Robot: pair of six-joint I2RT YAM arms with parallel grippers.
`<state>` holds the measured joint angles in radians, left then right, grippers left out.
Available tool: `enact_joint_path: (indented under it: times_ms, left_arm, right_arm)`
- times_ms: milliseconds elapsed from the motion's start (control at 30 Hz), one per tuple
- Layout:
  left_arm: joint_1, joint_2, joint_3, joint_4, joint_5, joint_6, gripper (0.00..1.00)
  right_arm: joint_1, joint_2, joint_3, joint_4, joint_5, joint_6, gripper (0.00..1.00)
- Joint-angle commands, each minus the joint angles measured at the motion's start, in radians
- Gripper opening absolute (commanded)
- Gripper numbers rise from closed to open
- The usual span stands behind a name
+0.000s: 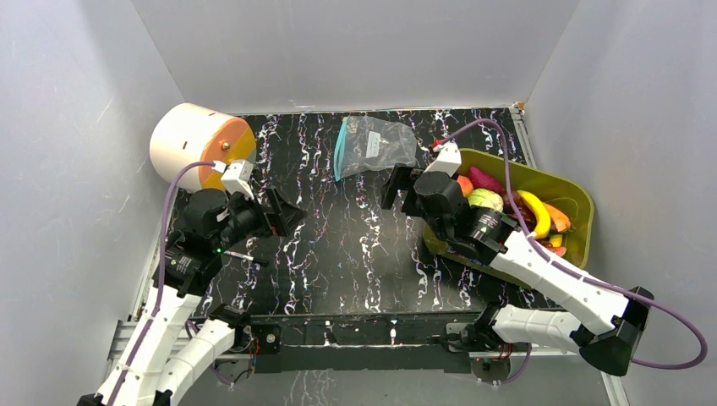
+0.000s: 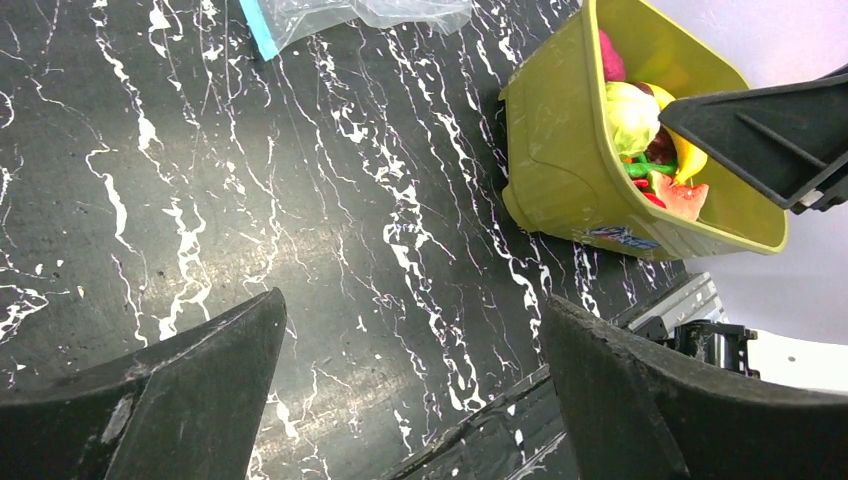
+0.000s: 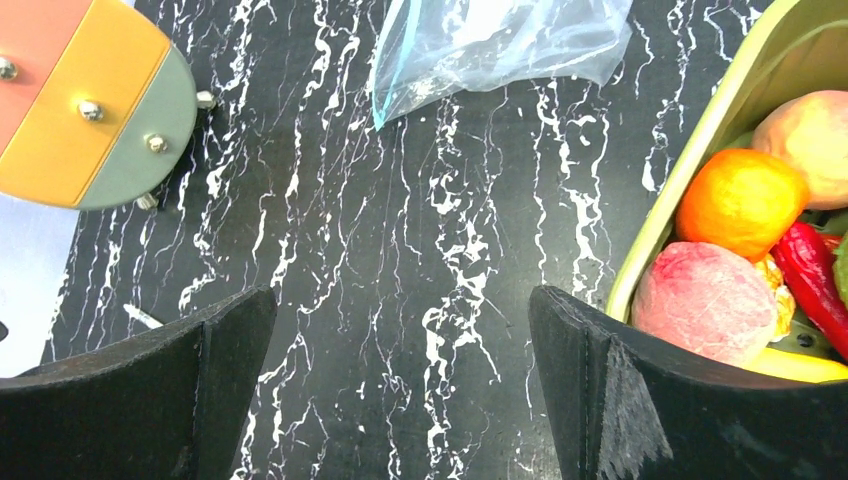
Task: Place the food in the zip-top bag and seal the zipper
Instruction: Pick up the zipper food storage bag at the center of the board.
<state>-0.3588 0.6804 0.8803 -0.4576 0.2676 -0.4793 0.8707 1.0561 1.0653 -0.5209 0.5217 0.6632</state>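
While flat, zip-top bag (image 1: 380, 144), zipper (image 1: 341, 150) leftmost, near-to-far.

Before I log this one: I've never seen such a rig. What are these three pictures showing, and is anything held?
Two robot arms are bolted at the near edge of a marbled table. The wide picture looks down from above and behind them: left arm on the left, right arm on the right. The other two come from a camera on each wrist. The dark wedges at the bottom of those are the left fingers and right fingers, wide open, holding nothing. On the table lie a clear zip-top bag, an olive-green bin of toy food, and a white drum with a coloured face.
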Motion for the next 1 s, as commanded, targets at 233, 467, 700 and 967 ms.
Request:
enact_joint_path:
  times_ms: [233, 467, 700, 967]
  left_arm:
    - [0.006, -0.020, -0.049, -0.018, -0.099, 0.078, 0.98]
    - [0.007, -0.067, -0.117, -0.001, -0.083, 0.151, 0.98]
    - [0.006, -0.158, -0.147, 0.027, -0.062, 0.174, 0.98]
    - [0.008, -0.213, -0.152, 0.025, -0.085, 0.178, 0.98]
  right_arm:
    - [0.004, 0.079, 0.113, -0.015, 0.095, -0.118, 0.96]
    - [0.000, 0.200, 0.106, 0.221, 0.085, -0.413, 0.81]
    - [-0.030, 0.416, 0.167, 0.364, 0.069, -0.701, 0.60]
    - [-0.132, 0.670, 0.311, 0.410, -0.074, -0.866, 0.53]
